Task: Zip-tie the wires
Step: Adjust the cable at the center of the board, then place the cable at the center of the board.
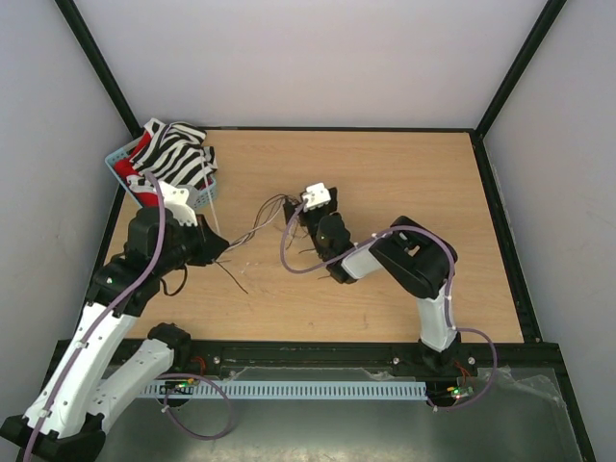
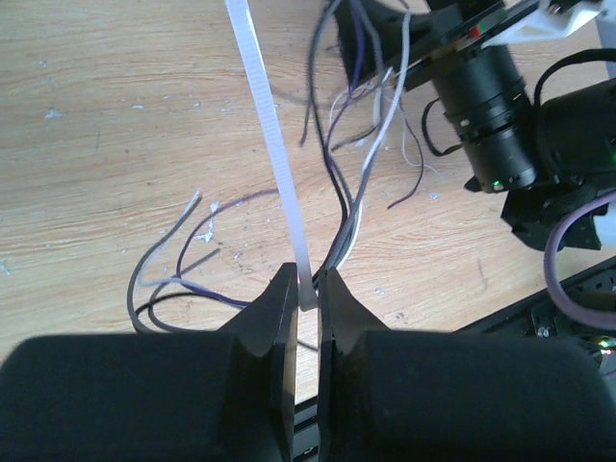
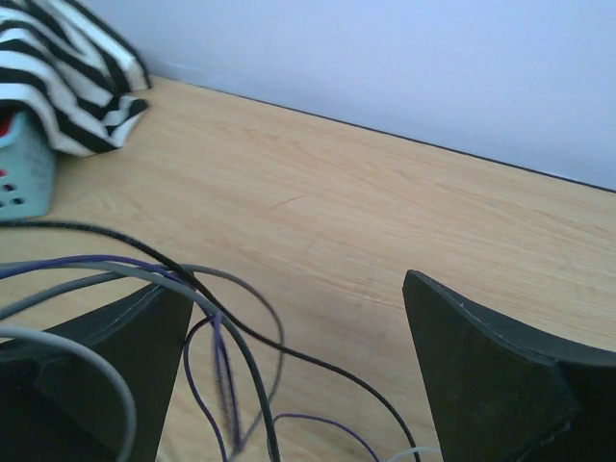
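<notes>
Left gripper (image 2: 306,289) pinches a white zip tie (image 2: 274,135); right gripper (image 3: 296,284) gapes wide, wires (image 2: 346,231) draped over one finger, near the centre of the counter (image 1: 404,183).
The thin tie could slip from that tip hold, or floppy strands slide off. Pale wood counter, plain walls, basket (image 1: 204,197) with striped cloth (image 1: 178,154) at 10 o'clock.

Overhead rear view plus two close wrist views, wires (image 1: 262,218) in all.
</notes>
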Robot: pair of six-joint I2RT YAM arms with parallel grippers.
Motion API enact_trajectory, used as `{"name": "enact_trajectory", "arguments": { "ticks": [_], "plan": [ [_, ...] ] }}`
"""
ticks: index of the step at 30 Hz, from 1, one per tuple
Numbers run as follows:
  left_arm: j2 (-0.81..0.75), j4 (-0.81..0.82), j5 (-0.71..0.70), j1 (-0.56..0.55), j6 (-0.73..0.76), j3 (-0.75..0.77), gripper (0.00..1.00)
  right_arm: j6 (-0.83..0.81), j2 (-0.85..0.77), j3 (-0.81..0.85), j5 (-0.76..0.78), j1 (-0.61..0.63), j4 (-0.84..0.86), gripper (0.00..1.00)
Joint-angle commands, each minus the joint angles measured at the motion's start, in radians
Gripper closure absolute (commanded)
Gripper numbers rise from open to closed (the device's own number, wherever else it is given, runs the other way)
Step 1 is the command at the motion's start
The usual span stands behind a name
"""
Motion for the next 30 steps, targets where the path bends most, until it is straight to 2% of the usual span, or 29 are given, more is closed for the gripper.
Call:
{"name": "enact_trajectory", "arguments": {
  "ticks": [1, 7, 11, 14, 21, 30],
  "plan": [
    [-0.002, -0.035, 0.020, 0.016, -0.009, 0.028, 1.00, 0.023, -0.052, -0.023, 0.020, -0.064, 0.043, 0.01],
    [0.024, -0.035, 0.008, 0.027, -0.005, 0.006, 1.00, 0.038, -0.141, -0.116, -0.019, -0.150, -0.027, 0.01],
    [0.087, -0.022, -0.020, 0.027, 0.024, 0.005, 1.00, -0.031, -0.221, -0.154, -0.034, -0.179, -0.135, 0.01],
    [0.141, 0.005, -0.043, 0.027, 0.047, 0.003, 1.00, -0.068, -0.274, -0.162, -0.061, -0.186, -0.264, 0.01],
    [0.245, 0.112, -0.061, 0.027, 0.037, -0.049, 1.00, -0.063, -0.337, -0.145, -0.291, -0.181, -0.565, 0.01],
    [0.368, 0.239, -0.192, 0.028, 0.042, -0.148, 1.00, -0.058, -0.345, -0.010, -0.448, -0.168, -1.019, 0.01]
  ]
}}
